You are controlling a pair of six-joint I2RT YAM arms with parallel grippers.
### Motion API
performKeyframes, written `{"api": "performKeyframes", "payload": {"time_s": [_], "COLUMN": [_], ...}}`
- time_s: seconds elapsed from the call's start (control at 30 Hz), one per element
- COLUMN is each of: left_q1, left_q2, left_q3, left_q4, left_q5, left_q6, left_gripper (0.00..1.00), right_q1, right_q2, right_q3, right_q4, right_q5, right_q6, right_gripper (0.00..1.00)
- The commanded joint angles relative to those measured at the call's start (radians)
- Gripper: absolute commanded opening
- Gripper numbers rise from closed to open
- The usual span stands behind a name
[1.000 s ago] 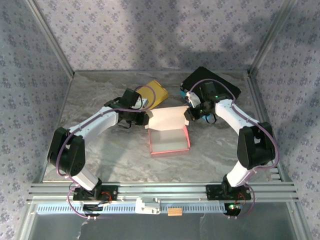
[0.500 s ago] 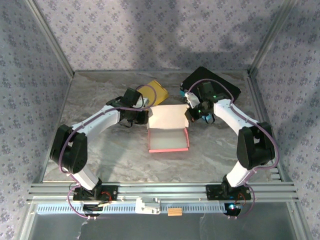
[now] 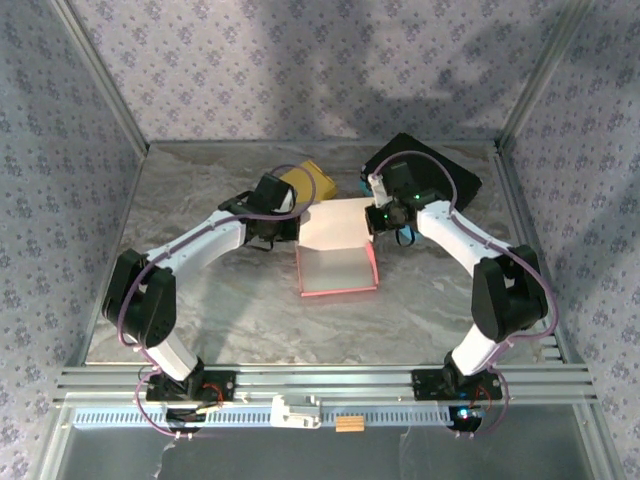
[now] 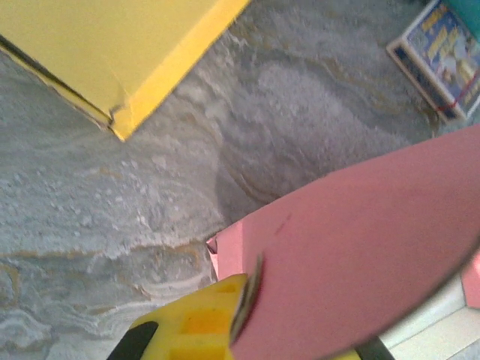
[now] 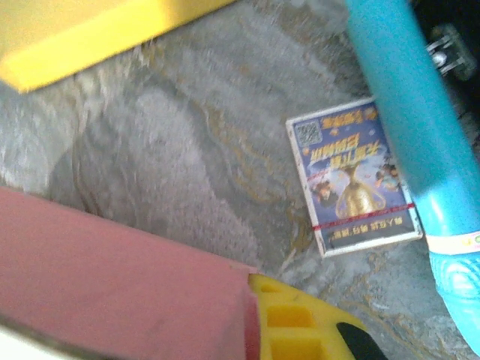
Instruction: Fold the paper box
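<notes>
The white-shelled left arm [image 3: 195, 248] and its matching right arm [image 3: 455, 228] carry bulky black joint housings [image 3: 140, 305], thin purple cables [image 3: 545, 285] looped along their links, small glowing lights at the black bases [image 3: 465, 385], and blocky yellow plastic fingers [image 4: 187, 330] moulded with square recesses and black patches.

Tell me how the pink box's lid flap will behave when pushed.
The lid flap looks like thin card, curving in the left wrist view, so probably floppy. The open pink box is likely light and may slide.

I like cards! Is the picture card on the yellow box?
No, the card lies on the bare table, apart from the yellow box.
</notes>
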Motion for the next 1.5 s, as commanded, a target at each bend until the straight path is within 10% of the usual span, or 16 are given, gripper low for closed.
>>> {"api": "performKeyframes", "payload": {"time_s": [0.0,0.43,1.23,1.47], "left_q1": [0.003,0.049,0.008,-0.003], "left_q2": [0.023,0.054,0.007,0.005], "left_q3": [0.034,-0.051,-0.289,-0.315], "left_q4": [0.077,0.359,0.522,0.510], "left_q5": [-0.043,-0.027,0.011,-0.028], "left_q6": [-0.020,-0.029,-0.088,-0.083], "left_gripper": [0.00,0.00,0.00,0.00], "right_q1": [0.027,0.084,0.173,0.183], "right_q2": [-0.027,0.001,-0.011,-0.063], "right_q3": [-0.025,-0.149,-0.326,-0.318], "right_q4": [0.137,0.479,0.566,0.445], "right_q5": [0.078,0.200,0.326,0.324], "right_q6": [0.151,0.280,0.282,0.340], "right_gripper": [0.00,0.00,0.00,0.25]}}
